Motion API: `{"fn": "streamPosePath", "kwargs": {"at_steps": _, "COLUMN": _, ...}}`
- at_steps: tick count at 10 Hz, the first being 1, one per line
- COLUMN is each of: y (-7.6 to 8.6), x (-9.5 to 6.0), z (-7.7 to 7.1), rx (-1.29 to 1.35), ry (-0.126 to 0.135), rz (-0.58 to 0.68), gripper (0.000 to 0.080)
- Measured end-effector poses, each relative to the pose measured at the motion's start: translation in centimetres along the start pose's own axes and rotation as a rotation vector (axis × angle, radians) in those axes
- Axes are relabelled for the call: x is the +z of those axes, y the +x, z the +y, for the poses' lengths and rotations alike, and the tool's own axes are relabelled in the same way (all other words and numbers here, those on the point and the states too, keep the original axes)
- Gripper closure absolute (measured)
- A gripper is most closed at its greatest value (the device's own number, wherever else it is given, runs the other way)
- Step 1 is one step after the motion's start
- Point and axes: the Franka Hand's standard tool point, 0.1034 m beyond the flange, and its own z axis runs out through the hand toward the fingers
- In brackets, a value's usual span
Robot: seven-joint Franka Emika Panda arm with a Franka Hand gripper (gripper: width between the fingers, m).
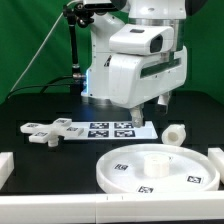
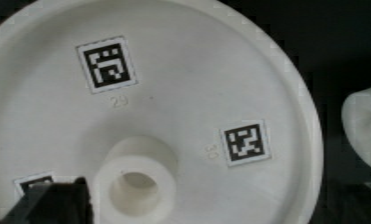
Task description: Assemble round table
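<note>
The large round disc [image 1: 155, 168] lies at the front of the table, rim up, with a raised hub in its middle. It fills the wrist view [image 2: 182, 90], where three square tags and the hub's hole show. The short cylinder leg [image 1: 175, 133] lies to the exterior view's right of the marker board and shows at the edge of the wrist view [image 2: 363, 120]. The cross-shaped base [image 1: 48, 131] lies at the exterior view's left. My gripper [image 1: 148, 108] hangs open and empty above the table just behind the disc. One dark finger [image 2: 36, 200] shows beside the hub.
The marker board [image 1: 110, 128] lies flat under the arm, between the base and the leg. White blocks sit at the table's front left [image 1: 5, 165] and front right [image 1: 215, 160]. A green curtain hangs behind.
</note>
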Motion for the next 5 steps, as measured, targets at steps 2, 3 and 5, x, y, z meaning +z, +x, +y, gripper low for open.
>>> {"fn": "streamPosePath", "kwargs": {"at_steps": 2, "y": -1.0, "x": 0.8, "z": -0.7, "rx": 0.331, "ry": 0.022, "rz": 0.016, "gripper": 0.0151}}
{"fn": "streamPosePath", "kwargs": {"at_steps": 3, "y": -1.3, "x": 1.1, "z": -1.2, "rx": 0.443, "ry": 0.02, "rz": 0.031, "gripper": 0.0151}}
{"fn": "streamPosePath", "kwargs": {"at_steps": 5, "y": -1.3, "x": 1.3, "z": -1.7, "rx": 0.559, "ry": 0.036, "rz": 0.037, "gripper": 0.0151}}
